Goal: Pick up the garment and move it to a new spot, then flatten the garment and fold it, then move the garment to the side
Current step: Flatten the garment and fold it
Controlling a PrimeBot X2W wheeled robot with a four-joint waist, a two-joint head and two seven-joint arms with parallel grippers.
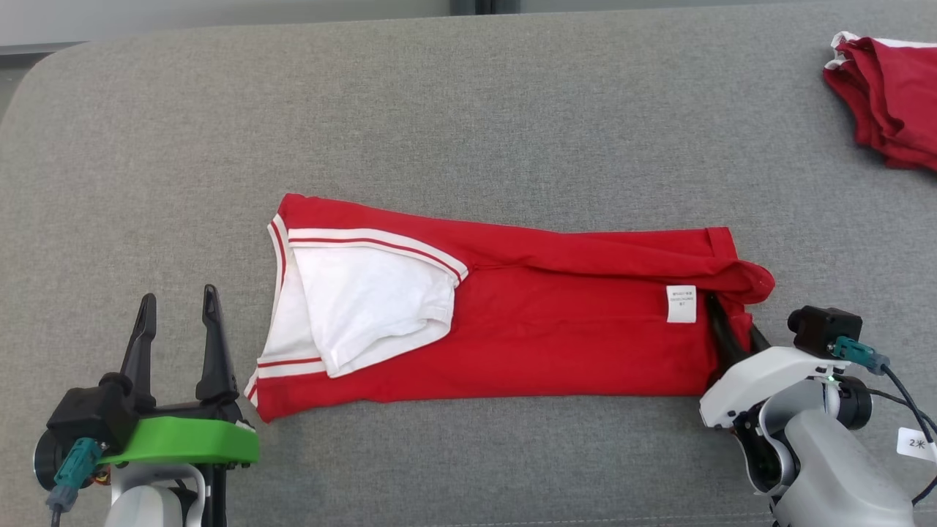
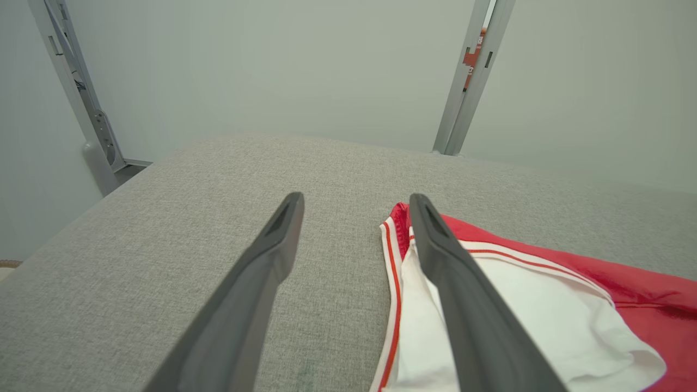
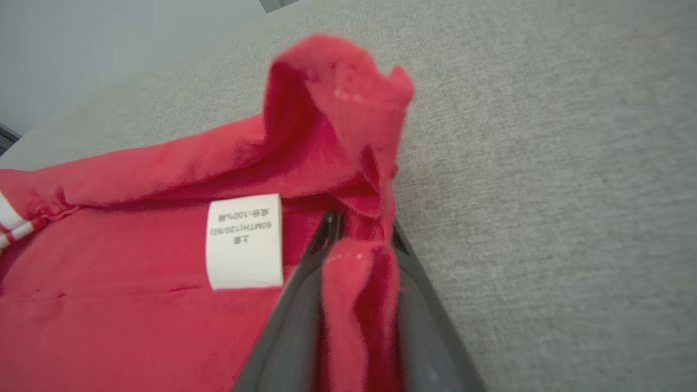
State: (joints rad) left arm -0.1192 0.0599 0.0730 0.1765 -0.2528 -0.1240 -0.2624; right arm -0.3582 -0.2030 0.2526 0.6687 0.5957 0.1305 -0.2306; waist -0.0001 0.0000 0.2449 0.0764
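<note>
Red shirt [image 1: 556,322] centred on the worktop [image 1: 468,110], folded lengthwise. Pinching its hem corner with right hand [image 3: 360,228]; left hand [image 1: 180,294] spread alongside. Lift low, carry over evenly, avoid dragging lower layers.

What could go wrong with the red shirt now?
1. The right end effector pinches just a small bunch of the shirt at one end, so the cloth might slip out when lifted.
2. The left end effector is open and off the cloth. Pulling from one end alone might drag the shirt crooked or undo its fold.
</note>
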